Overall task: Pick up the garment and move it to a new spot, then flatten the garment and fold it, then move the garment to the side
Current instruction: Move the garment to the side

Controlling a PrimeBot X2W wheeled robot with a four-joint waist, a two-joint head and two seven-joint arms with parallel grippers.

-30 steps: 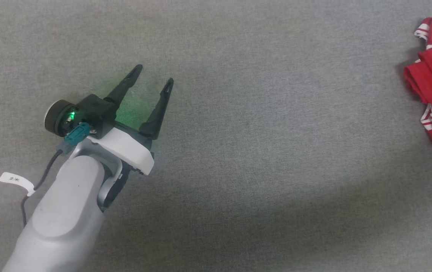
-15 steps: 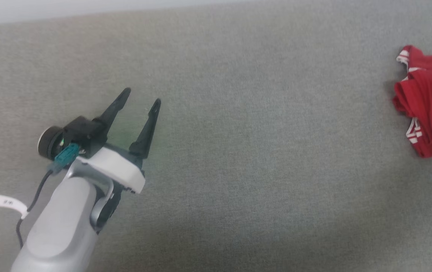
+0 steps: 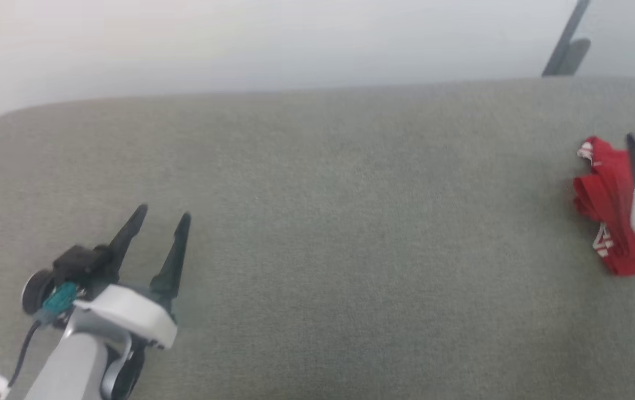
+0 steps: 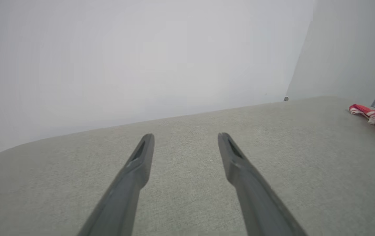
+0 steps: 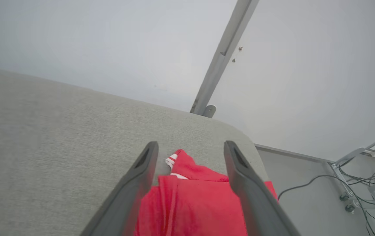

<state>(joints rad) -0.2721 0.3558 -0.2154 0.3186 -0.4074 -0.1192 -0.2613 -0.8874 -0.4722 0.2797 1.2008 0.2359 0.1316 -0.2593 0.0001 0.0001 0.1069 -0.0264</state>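
Grey padded surface fills most of head view, pale wall behind. Garment sits at right edge of that frame, mid-height, near the surface's rounded corner; in R wrist view it's bottom centre. R gripper hangs over it, fingers spread wide w/ cloth showing btwn them, nothing pinched. Prob. placed either to take hold or to back off; can't tell which. L gripper, lower left of head view, is also spread & empty, well apart from cloth, prob. parked out of the way. Garment is a compact bundle: bright red, several layered folds, red-and-white striped trim poking out at upper end. No lettering visible. Fold & move-aside look about done, I'd judge.
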